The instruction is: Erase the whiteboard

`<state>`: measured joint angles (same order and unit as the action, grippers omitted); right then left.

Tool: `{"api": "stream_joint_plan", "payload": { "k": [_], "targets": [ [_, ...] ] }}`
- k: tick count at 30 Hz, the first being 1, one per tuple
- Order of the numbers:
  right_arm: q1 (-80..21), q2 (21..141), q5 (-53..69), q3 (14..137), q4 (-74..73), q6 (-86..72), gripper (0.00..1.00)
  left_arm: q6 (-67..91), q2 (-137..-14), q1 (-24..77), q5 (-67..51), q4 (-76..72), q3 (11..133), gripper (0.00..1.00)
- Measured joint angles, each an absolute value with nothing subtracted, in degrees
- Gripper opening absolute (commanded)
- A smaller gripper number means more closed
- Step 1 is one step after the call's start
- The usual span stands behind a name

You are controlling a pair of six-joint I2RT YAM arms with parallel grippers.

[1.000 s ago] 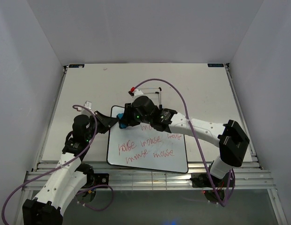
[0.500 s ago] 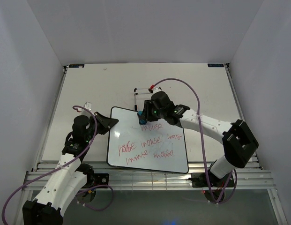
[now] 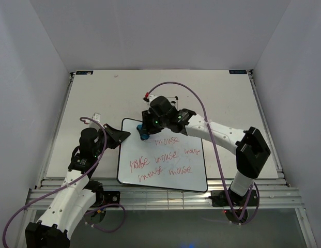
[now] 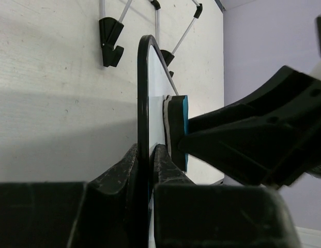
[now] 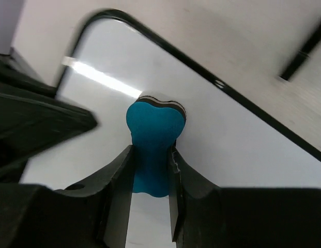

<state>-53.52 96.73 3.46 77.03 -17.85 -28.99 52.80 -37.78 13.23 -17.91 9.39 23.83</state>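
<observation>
Near the front edge of the worktop (image 3: 98,98), between the two arm bases, stands the whiteboard (image 3: 161,166), tilted with its far edge raised and slightly skewed so that its far left corner points toward the left arm. Red writing (image 3: 168,140) covers most of its face: one word near the top, a smaller one to its right, and two longer rows below, all legible and unsmudged as far as the overhead view shows. Only the band along the far edge and the far left corner is bare white. On that bare corner sits the blue eraser (image 5: 150,132), its felt side against the glossy surface just left of the top word. The right fingers (image 3: 146,127) are closed on the eraser's narrow waist, one on each side. The left fingers (image 3: 122,136) are clamped shut on the whiteboard's black rim at its left edge near the same corner, which I take as bracing it against the wiping; that edge is lifted off the worktop there. Just beyond the far edge stands a wire stand (image 4: 111,33). By my judgement the erasing is at an early stage: the eraser is gripped and on the surface and the whiteboard is steadied, but every visible word is yet to be wiped, so nearly all of the job is left.
</observation>
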Motion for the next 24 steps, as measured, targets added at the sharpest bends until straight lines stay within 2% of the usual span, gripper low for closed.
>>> {"api": "stream_joint_plan", "payload": {
  "k": [4, 8, 19, 24],
  "targets": [
    [-59.05, 102.41, 5.13, 87.64, -19.18, -29.1, 0.08, 52.8, -37.58, 13.19, -17.87, 9.47, 23.7, 0.0],
    [-59.83, 105.8, 3.46, 93.01, -23.94, -29.1, 0.08, 52.62, -36.91, 12.4, -16.91, 10.13, 23.24, 0.0],
    [-55.48, 104.64, 8.14, 87.44, -18.94, -30.57, 0.08, 53.23, -37.74, 12.38, -16.99, 10.13, 23.05, 0.0],
    [-51.94, 108.79, 8.12, 93.21, -24.64, -27.73, 0.08, 53.25, -38.11, 12.38, -17.45, 10.02, 23.05, 0.0]
  ]
}}
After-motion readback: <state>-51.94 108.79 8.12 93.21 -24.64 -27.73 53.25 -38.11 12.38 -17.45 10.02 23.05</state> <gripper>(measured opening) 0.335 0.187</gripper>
